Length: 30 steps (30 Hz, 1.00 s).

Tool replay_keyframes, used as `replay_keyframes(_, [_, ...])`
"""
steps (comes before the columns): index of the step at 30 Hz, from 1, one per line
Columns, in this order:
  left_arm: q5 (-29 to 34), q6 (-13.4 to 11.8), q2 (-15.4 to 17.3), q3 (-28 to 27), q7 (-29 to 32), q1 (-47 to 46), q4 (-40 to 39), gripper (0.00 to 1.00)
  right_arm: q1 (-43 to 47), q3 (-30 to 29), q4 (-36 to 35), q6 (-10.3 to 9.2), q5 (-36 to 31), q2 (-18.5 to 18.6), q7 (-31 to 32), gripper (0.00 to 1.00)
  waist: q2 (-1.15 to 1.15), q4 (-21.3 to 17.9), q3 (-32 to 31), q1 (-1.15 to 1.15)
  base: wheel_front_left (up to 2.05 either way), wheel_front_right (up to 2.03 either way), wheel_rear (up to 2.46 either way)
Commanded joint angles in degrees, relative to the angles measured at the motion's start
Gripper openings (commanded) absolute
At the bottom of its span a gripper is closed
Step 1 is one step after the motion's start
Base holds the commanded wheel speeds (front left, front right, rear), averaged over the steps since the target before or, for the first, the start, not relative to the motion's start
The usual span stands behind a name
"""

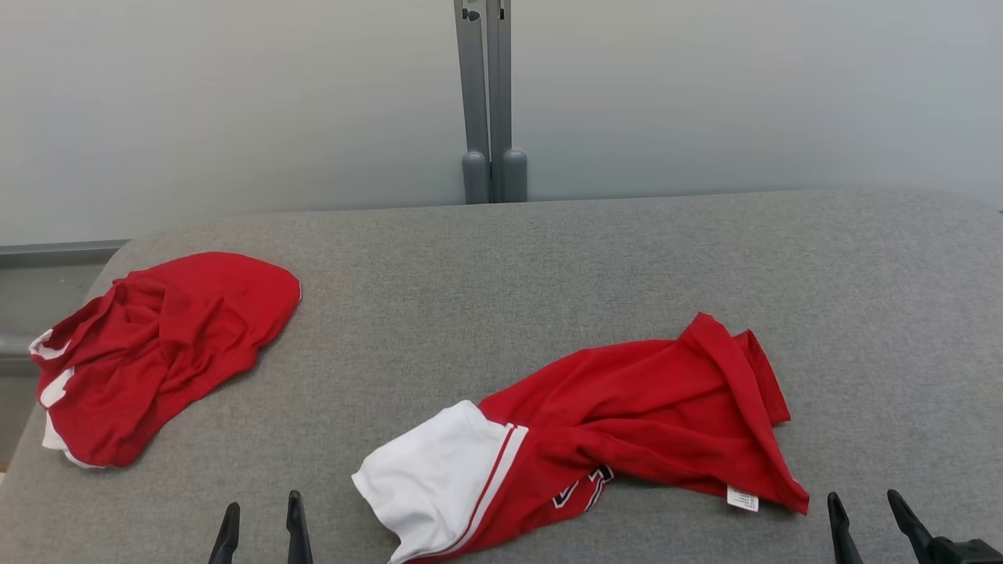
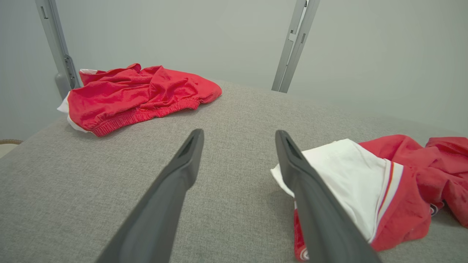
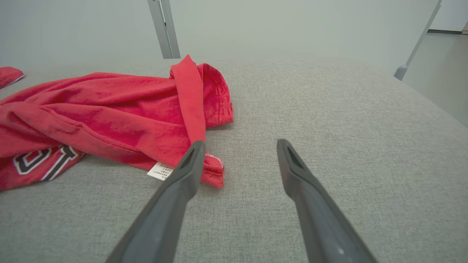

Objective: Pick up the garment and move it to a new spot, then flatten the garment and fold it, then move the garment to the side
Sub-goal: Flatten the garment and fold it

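A: Where's the jersey [image 1: 627, 407]?
B: Crumpled on the table [image 1: 548, 266], near side, between the 2 pincers. Its long axis runs left-right, white end by the left pincer [image 1: 263, 503], red end angled away to the right.
A: Pincers?
B: Left and right pincer [image 1: 863, 496] both wide, holding nothing. Red shorts [image 1: 164, 345] lie far left

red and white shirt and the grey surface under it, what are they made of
Red and white shirt: likely soft matte knit, perhaps cotton; it bunches and creases limply and has a sewn-in label. Grey surface: seems woven heathered cloth, matte, fine weave visible; what lies beneath is hidden.
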State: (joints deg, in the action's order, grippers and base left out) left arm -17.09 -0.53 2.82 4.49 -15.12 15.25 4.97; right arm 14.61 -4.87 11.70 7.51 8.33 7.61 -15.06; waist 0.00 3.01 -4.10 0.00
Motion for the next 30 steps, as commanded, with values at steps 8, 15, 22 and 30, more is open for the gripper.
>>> replay_keyframes(8, [0.52,0.88,0.15,-0.57,-0.03,0.52,0.82,1.00,-0.75,0.28,-1.37,-0.04,-0.54,-0.10,-0.16,1.00,0.00,0.18,-0.35,0.00,0.00,0.00,0.00])
replay_keyframes(15, [0.16,1.28,0.15,-0.25,-0.03,-0.28,1.33,1.00,-1.90,1.74,-2.83,-0.04,-1.54,0.93,-0.16,1.00,0.00,0.22,-0.21,0.00,0.00,0.00,0.00])
replay_keyframes(22, [-1.24,4.20,0.15,3.57,-0.03,-6.47,10.30,1.00,-6.57,10.52,8.85,-0.06,-5.85,4.82,1.98,1.00,0.00,0.73,1.87,0.00,0.00,0.00,0.00])
replay_keyframes(30, [-8.84,6.69,0.16,7.84,-0.02,-14.52,20.52,1.00,-12.57,8.62,17.30,-0.05,-9.17,3.89,1.62,1.00,0.00,1.18,2.77,0.00,0.00,0.00,0.00])
